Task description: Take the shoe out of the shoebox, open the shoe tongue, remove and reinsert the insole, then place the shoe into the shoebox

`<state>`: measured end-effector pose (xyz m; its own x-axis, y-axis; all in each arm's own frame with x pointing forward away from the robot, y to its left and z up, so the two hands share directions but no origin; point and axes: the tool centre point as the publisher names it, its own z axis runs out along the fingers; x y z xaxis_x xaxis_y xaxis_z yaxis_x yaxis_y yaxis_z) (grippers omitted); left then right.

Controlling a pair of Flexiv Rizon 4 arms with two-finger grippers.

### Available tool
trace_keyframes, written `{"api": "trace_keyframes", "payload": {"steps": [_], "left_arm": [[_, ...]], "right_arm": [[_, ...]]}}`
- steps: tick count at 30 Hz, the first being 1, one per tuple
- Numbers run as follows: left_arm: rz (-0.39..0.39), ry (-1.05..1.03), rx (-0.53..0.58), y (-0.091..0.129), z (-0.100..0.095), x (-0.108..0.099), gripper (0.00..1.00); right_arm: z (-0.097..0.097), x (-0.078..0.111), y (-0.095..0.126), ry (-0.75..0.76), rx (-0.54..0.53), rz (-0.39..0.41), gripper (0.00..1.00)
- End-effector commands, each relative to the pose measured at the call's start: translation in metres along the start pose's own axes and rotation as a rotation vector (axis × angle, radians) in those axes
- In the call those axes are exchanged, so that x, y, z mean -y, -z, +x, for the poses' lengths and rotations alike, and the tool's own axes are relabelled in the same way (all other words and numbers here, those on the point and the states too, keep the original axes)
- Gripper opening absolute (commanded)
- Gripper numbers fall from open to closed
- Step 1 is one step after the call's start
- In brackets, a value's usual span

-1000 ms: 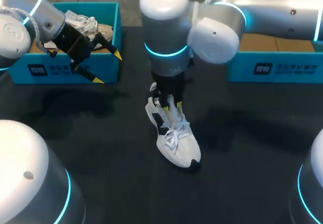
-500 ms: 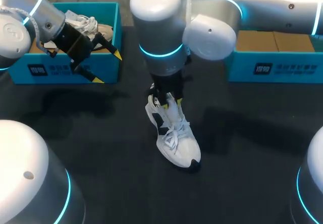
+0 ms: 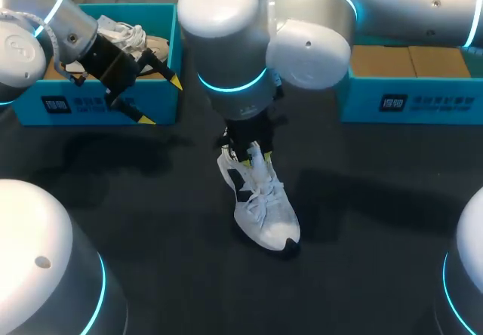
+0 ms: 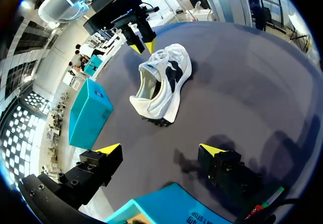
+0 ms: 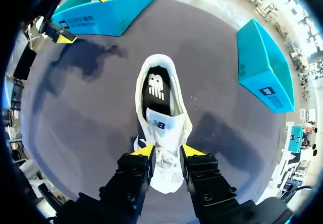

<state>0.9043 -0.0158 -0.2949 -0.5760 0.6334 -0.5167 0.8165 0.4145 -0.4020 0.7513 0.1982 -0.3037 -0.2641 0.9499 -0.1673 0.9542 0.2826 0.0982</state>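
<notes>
Near the middle of the bench (image 3: 151,275) stood the shoe (image 3: 266,208), white with dark side panels, upright on its sole; its heel faced the far edge and its toe the near edge, slanted a little to the right; it touched neither box. Through its mouth, in the right wrist view, we saw the dark insole (image 5: 155,90) lying inside; the tongue (image 5: 160,124) stood between that opening and the laces (image 3: 256,195). Our right arm (image 3: 226,48) reached past the middle from the right side; the right gripper (image 5: 167,151) hung straight above the shoe, over its tongue and laces; whether it had hold of the tongue or of nothing at all we could not tell. At the far left corner sat the left box (image 3: 45,109), teal, with a second shoe (image 3: 132,37) inside it; the left gripper (image 3: 161,101) hung by that box's near right corner, its fingers (image 4: 108,149) spread wide with nothing between them; the shoe lay well ahead of it on the bench. By the far edge on the right sat the right box (image 3: 423,101), teal too, with brown card showing inside it; it stood well apart from the shoe.
</notes>
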Motion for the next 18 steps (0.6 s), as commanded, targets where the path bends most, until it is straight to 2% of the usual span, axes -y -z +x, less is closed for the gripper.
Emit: {"api": "trace_keyframes", "payload": {"steps": [1,7,18], "left_arm": [[-0.003,0.000,-0.002,0.000,0.000,0.001,1.00],[-0.003,0.000,-0.002,0.000,0.000,0.001,1.00],[-0.003,0.000,-0.002,0.000,0.000,0.001,1.00]], "right_arm": [[-0.006,-0.011,-0.025,0.011,-0.039,0.010,0.31],[-0.012,-0.025,-0.035,0.026,-0.039,0.015,0.27],[-0.008,-0.036,-0.059,0.048,-0.083,0.036,0.24]]}}
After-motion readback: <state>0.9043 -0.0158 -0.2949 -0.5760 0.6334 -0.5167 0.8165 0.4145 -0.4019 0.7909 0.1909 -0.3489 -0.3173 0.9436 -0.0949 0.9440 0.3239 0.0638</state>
